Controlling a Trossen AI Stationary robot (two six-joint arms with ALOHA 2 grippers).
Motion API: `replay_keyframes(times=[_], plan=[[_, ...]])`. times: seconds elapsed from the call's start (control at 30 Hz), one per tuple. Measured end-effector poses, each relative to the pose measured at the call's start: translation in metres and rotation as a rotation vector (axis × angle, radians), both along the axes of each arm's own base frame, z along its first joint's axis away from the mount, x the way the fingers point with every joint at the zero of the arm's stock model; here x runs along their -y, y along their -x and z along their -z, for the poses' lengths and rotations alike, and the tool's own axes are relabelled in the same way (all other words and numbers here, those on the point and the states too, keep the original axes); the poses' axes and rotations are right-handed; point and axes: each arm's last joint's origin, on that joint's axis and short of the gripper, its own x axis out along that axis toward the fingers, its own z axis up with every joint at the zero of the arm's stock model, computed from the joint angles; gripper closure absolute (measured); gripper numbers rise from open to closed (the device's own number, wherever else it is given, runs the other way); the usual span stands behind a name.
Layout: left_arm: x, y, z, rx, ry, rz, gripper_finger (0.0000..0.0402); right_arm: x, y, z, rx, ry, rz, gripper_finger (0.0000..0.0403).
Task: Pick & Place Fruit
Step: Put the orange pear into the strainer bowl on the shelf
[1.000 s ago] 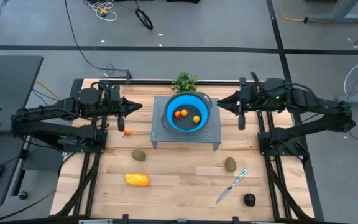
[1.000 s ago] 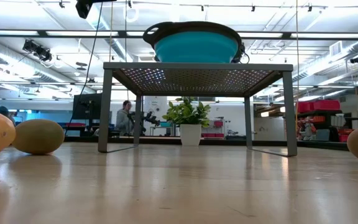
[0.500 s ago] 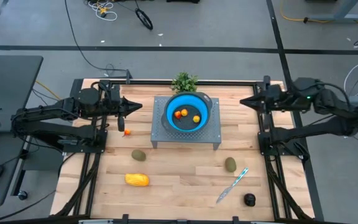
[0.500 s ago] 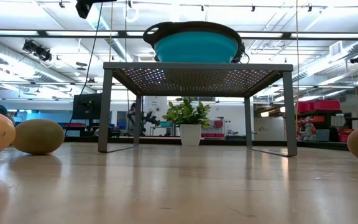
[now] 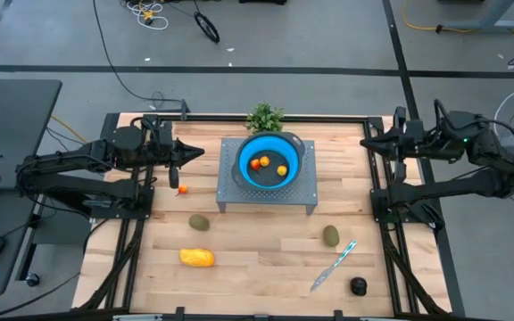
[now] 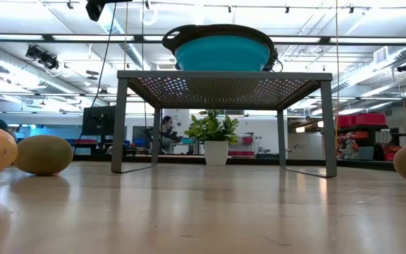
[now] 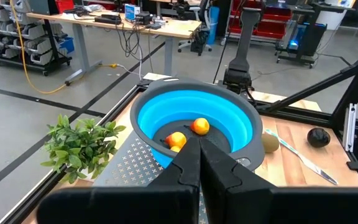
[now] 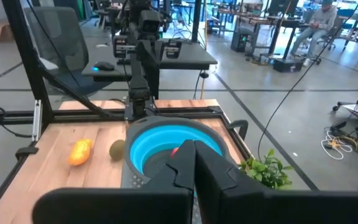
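Overhead and side views of the wooden table (image 5: 257,254), with the blue bowl (image 5: 269,160) taken as the landmark. The bowl sits on a perforated metal stand (image 5: 230,192) near the table's far edge, and three small round orange fruits (image 5: 260,162) lie inside it. A green plant sprig (image 5: 264,116) stands just behind the bowl. A fourth tiny orange fruit (image 5: 182,189) lies on the table left of the stand, close under the left gripper (image 5: 201,152). This gripper hovers left of the bowl, pointing toward it, its fingers (image 7: 219,171) pressed together and holding nothing. The right gripper (image 5: 367,144) is drawn back to the right of the bowl, near the table's right edge, fingers likewise together and empty. In front of the stand, to the left, lies one olive-brown oval (image 5: 200,222); farther forward on the left lies the yellow-orange oblong fruit (image 5: 196,258). In front of the stand, to the right, lies the second olive-brown oval (image 5: 330,235), with the knife (image 5: 333,265) just beside it and the near-black round fruit (image 5: 358,286) beyond the knife, at the near right corner. In the low view a seated person (image 6: 166,131) shows in the room far behind the stand
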Motion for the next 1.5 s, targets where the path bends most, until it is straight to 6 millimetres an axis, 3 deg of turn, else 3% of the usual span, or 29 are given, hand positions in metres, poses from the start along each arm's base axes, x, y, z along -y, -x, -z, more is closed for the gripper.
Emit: replay_keyframes(times=[0.5, 0.9, 1.17, 1.5], plan=[[0.001, 0.000, 0.000, -0.008, -0.018, 0.038, 0.0399, 0.001, -0.026, 0.041, -0.083, -0.023, -0.006, 0.0396], [0.004, 0.006, 0.020, -0.204, 0.113, 0.092, 0.0399, 0.001, -0.027, 0.041, -0.071, -0.040, -0.001, 0.0396], [0.004, 0.004, 0.024, -0.220, 0.170, 0.065, 0.0399, 0.001, -0.027, 0.041, -0.071, -0.047, 0.001, 0.0396], [0.003, -0.005, 0.079, -0.395, 0.328, 0.001, 0.0399, 0.002, -0.027, 0.041, -0.071, -0.039, 0.034, 0.0396]])
